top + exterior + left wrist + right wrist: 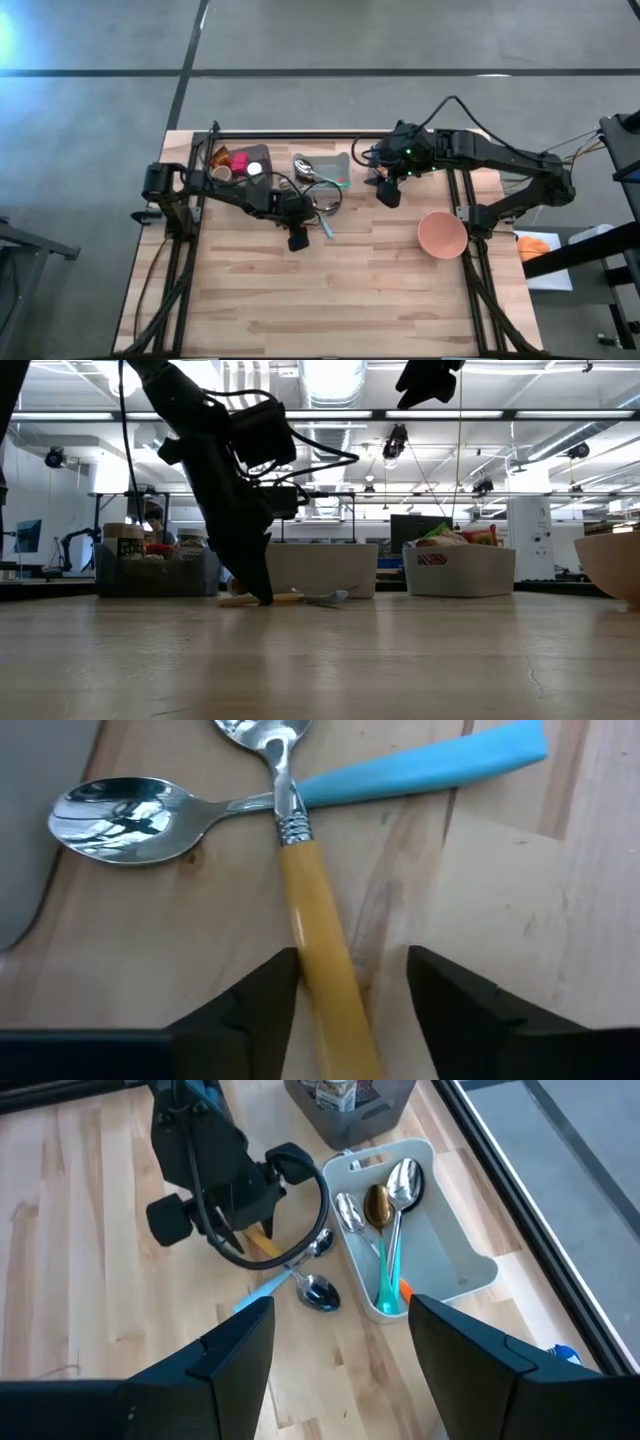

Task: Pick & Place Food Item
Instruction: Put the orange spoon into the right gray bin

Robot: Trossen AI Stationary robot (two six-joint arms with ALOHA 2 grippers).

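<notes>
Two spoons lie crossed on the table: a yellow-handled spoon (310,910) over a blue-handled spoon (400,775). My left gripper (350,970) is down at the table (305,210), open, one finger on each side of the yellow handle. My right gripper (388,190) hangs open high above the table's far right part, with nothing between its fingers (340,1330). A grey bin (235,160) with packaged food items stands at the far left. My left gripper comes from above, slanting steeply down, with its fingers across the yellow handle (325,970) about midway along it. One finger (270,990) stands right against the handle's side and the other is apart from it; whether it touches, I cannot tell. The spoon lies flat on the table.
A white cutlery tray (455,1250) holding several spoons stands at the far middle, beside the bin. A pink bowl (441,235) sits at the right edge. The near half of the wooden table (330,300) is bare.
</notes>
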